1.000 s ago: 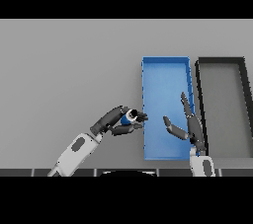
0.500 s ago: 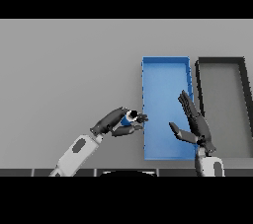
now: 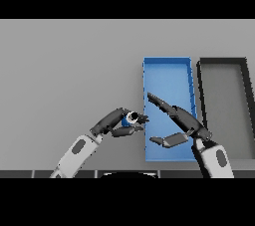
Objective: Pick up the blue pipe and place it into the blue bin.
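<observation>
In the head view, the grey counter (image 3: 60, 60) fills most of the scene. The left robot hand (image 3: 115, 123) comes in from the lower left on its white and grey arm and sits just left of the blue bin (image 3: 167, 65). Its fingers and thumb are curled around the blue pipe (image 3: 130, 118), pinching it between them (only a small blue patch and a pale round end of the pipe show through the dark fingers). The pipe is held beside the bin's left wall, about level with the bin's lower half and outside the bin; whether it is clear of the counter cannot be told.

The blue bin is a long rectangular tray standing lengthwise away from the robot, right of centre. Just beside it on the right, apart by a narrow strip of counter, lies a dark bin (image 3: 223, 61) of much the same shape, with a grey floor.

The right robot hand (image 3: 179, 120) rises from the lower right edge and hangs over the lower half of the blue bin. Its fingers are stretched out straight, pointing up and to the left toward the held pipe, while the thumb sticks out lower down to the left; it holds nothing. The fingertips of the two hands are near each other but not touching.
</observation>
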`<control>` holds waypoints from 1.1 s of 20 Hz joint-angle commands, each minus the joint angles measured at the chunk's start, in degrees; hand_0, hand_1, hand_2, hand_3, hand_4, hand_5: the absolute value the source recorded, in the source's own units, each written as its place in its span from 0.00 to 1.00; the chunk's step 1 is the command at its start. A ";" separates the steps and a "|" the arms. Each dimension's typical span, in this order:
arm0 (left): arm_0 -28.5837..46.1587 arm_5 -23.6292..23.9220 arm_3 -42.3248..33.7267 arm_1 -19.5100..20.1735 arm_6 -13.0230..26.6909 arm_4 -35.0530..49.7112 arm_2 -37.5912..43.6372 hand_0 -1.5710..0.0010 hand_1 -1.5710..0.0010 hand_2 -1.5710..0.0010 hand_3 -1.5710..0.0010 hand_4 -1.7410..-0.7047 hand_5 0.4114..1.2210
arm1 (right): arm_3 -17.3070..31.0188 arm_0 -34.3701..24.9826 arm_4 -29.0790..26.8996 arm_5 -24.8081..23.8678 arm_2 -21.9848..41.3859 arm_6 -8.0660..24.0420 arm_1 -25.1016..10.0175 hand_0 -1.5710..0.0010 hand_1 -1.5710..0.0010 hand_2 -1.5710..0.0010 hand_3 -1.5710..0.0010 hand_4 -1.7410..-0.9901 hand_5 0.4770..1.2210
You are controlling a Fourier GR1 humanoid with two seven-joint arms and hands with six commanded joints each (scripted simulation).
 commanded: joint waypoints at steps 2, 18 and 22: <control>0.07 -0.80 -0.47 0.09 -0.31 0.13 0.18 0.00 0.00 0.00 0.05 0.00 1.00 | 1.06 -3.63 1.44 0.90 1.83 1.45 0.29 1.00 1.00 1.00 1.00 0.60 0.06; -1.04 -6.29 -1.19 1.34 8.11 -5.55 0.69 0.48 0.55 0.57 0.58 0.25 1.00 | 13.80 -22.89 2.29 5.65 9.25 8.07 9.91 0.54 0.55 0.53 0.60 0.41 0.06; 0.44 -4.96 -0.60 -1.44 3.35 -4.83 2.22 0.26 0.28 0.33 0.32 0.10 1.00 | 15.17 -23.06 -3.21 5.89 10.12 10.22 11.01 0.22 0.23 0.22 0.31 0.29 0.34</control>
